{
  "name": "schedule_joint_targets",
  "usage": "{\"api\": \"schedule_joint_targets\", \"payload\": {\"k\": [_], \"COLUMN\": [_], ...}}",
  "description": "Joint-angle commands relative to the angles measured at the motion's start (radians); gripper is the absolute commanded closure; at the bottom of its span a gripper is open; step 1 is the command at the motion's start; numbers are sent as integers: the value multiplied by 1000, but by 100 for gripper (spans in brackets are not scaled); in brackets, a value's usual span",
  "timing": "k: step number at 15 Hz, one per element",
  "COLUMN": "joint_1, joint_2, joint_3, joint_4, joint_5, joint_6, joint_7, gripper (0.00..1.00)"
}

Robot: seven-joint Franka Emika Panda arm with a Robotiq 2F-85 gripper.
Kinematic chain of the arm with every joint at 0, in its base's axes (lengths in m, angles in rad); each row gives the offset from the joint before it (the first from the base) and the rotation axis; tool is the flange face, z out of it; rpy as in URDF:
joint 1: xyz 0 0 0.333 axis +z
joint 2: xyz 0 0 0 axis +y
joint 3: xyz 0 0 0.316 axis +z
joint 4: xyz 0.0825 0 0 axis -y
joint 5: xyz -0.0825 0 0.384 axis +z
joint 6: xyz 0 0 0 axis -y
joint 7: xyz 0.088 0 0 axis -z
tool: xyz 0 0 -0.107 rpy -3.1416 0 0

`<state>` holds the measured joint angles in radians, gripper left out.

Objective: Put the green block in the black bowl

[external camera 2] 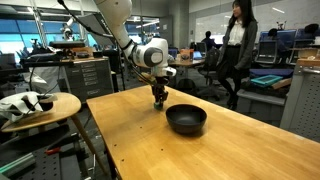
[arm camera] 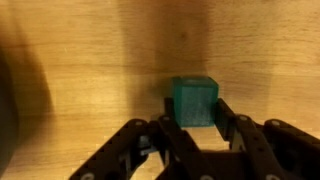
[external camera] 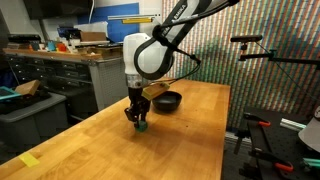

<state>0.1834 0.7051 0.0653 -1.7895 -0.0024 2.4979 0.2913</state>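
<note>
The green block (arm camera: 193, 98) is a small dark green cube on the wooden table (external camera: 195, 140). In the wrist view it sits between my two black fingers, which touch both its sides. My gripper (arm camera: 195, 108) is shut on it, low at the table top. The gripper (external camera: 139, 120) shows in both exterior views, pointing straight down, with the block (external camera: 143, 126) at its tips. The black bowl (external camera: 168, 101) stands empty on the table a short way beyond the gripper. In an exterior view the bowl (external camera 2: 186, 119) lies right of the gripper (external camera 2: 158, 102).
A person (external camera 2: 238, 40) stands behind the table's far side. A round side table (external camera 2: 40, 106) with objects stands beside the table. A camera stand (external camera: 262, 48) and grey cabinets (external camera: 60, 70) flank the table. A yellow tape piece (external camera: 30, 160) lies near a corner.
</note>
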Motion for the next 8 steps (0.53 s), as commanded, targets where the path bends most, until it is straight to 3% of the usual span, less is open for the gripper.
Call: {"api": "schedule_joint_targets", "payload": {"k": [1,8], "joint_1": [7,17], "joint_2": [-13,-67], "joint_3": [-1,-9], "joint_4": [-3,-18], "joint_5": [29,23], "joint_6": [-22,-46], "joint_7": [-6,4], "gripper": [82,82]}}
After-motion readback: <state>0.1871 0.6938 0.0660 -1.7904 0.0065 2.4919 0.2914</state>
